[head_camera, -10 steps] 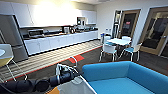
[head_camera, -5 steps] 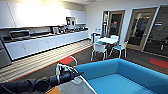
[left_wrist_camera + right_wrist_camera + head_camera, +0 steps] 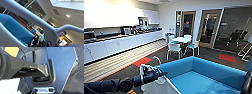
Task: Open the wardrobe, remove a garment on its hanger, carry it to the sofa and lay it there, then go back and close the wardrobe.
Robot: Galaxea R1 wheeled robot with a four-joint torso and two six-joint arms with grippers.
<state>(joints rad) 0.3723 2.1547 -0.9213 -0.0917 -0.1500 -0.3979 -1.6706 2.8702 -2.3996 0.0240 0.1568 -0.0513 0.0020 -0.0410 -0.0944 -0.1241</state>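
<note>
My left arm reaches in from the lower left of the head view. Its gripper (image 3: 155, 74) is shut on the thin white hanger (image 3: 157, 59), whose curved hook sticks up above it. The pale garment (image 3: 156, 87) hangs below the gripper, right at the near left corner of the bright blue sofa (image 3: 204, 72). The sofa's low curved back wraps around its seat just ahead and to the right. In the left wrist view the hanger (image 3: 50, 31) crosses close to the camera, with the sofa (image 3: 13, 27) behind it.
A white table (image 3: 182, 40) with white chairs (image 3: 174, 48) stands beyond the sofa. A long kitchen counter (image 3: 121, 42) runs along the left wall. Wooden glass doors (image 3: 187, 25) are at the back. A black object beside the sofa shows at the lower right edge.
The camera has turned to the right: the counter and table have slid left and the sofa looks about the same size. The left gripper still holds the hanger.
</note>
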